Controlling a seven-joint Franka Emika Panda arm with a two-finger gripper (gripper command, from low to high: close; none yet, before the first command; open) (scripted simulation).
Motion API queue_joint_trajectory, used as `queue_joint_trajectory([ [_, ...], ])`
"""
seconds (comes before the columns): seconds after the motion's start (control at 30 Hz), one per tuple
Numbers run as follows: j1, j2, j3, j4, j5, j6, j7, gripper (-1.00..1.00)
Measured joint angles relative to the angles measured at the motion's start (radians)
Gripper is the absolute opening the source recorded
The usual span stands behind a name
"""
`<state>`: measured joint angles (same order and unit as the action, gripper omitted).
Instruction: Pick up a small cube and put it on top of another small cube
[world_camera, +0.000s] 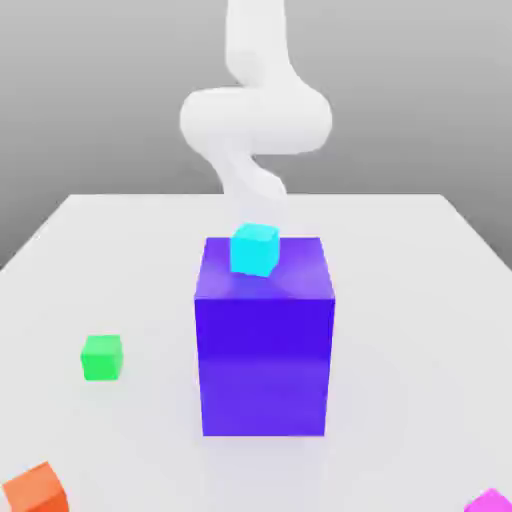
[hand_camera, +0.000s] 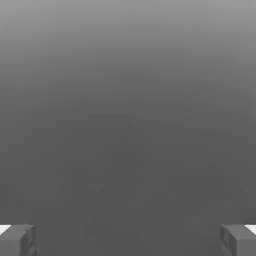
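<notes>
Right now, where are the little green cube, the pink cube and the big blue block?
green cube (world_camera: 101, 357), exterior view, front face.
pink cube (world_camera: 491, 502), exterior view, its top, at the picture's lower edge.
big blue block (world_camera: 264, 365), exterior view, front face.

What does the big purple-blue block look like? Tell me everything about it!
The big blue-violet block is a tall, smooth, plain box, much larger than the little cubes around it. It stands upright on the white table, near the middle. Its front face is deep blue-violet and its top looks a bit lighter. A small cyan cube sits on its top, toward the back. Nothing else touches it; the green cube lies apart, toward the exterior view's left.
</notes>
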<state>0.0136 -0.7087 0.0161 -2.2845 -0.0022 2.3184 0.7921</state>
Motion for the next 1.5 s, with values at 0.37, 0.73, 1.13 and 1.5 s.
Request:
queue_joint_trajectory([
  [0.37, 0.056, 0.404, 0.083, 0.069, -0.026, 0.082, -0.023, 0.00],
  [0.73, 0.145, 0.805, 0.145, 0.137, -0.093, 0.161, -0.017, 0.00],
  [1.13, 0.249, 1.243, 0.162, 0.215, -0.173, 0.276, -0.001, 0.00],
  [1.5, 0.264, 1.308, 0.147, 0.231, -0.186, 0.321, 0.007, -1.00],
])
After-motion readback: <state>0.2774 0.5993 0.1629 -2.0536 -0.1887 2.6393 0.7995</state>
